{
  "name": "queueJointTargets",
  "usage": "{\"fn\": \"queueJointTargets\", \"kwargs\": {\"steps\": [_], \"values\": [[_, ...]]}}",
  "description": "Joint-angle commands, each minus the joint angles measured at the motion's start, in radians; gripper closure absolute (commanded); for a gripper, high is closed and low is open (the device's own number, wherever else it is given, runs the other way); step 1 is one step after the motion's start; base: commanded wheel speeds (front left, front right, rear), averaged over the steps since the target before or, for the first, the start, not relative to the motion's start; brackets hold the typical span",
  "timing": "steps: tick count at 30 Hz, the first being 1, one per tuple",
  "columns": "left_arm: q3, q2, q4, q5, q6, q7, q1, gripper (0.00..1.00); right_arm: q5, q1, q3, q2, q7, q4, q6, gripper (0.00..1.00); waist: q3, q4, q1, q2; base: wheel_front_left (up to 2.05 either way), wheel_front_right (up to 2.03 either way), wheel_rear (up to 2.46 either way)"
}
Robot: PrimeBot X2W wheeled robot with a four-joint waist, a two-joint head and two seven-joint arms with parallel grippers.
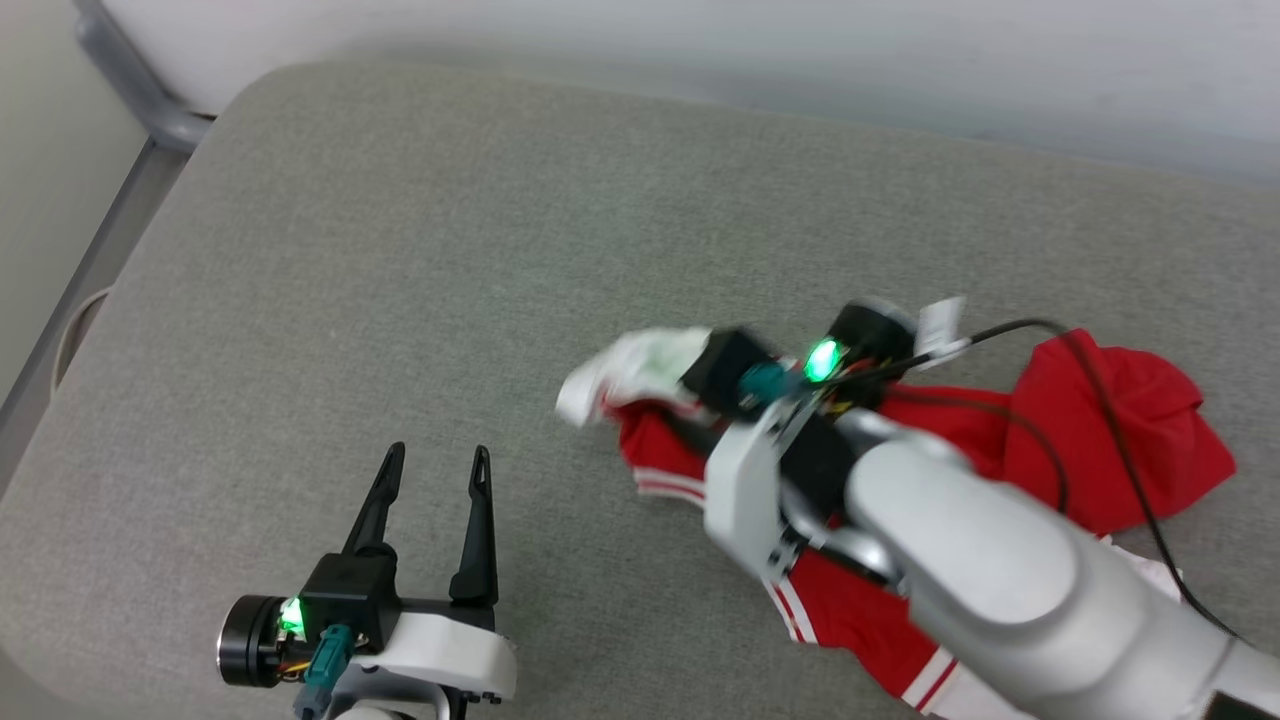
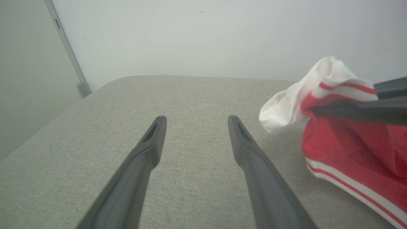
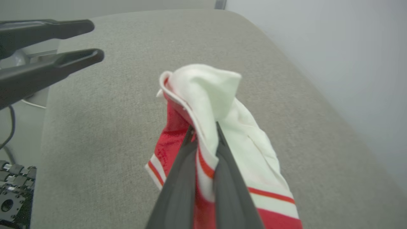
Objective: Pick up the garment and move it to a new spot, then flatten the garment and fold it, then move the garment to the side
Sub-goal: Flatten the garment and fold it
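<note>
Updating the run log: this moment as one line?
stage: pick up | right gripper: shut on garment | left gripper: open, empty | garment: crumpled on grey pad

Red-and-white jersey fabric T-shirt (image 1: 1100, 440) on grey fabric cushion (image 1: 400, 250), toward right edge and front. Right gripper (image 3: 204, 128) at T-shirt's left end. Left gripper (image 1: 438, 465) near front edge, left of T-shirt, apart. Pale wall (image 1: 700, 40) behind far edge.

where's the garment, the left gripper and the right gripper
garment (image 1: 1110, 430), head view, on the red body cloth
left gripper (image 1: 440, 455), head view, midway between its open fingertips
right gripper (image 3: 204, 127), right wrist view, midway between fingertips clamped on the white cloth
</note>
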Motion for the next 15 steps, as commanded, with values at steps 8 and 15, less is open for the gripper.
{"fn": "queueJointTargets", "kwargs": {"steps": [8, 15], "values": [[-0.019, -0.001, 0.004, -0.018, 0.015, -0.003, -0.038, 0.0, 0.163, -0.045, 0.325, 0.056, 0.045, 0.224, -0.001, 1.0, 0.043, 0.046, -0.0001, 0.0, 0.0, 0.0, 0.0], [-0.006, -0.001, 0.007, -0.015, 0.022, -0.003, -0.032, 0.0, 0.202, -0.039, 0.357, 0.056, 0.051, 0.253, -0.001, 0.36, 0.041, 0.027, -0.0001, 0.0, 0.0, 0.0, 0.0]]}}
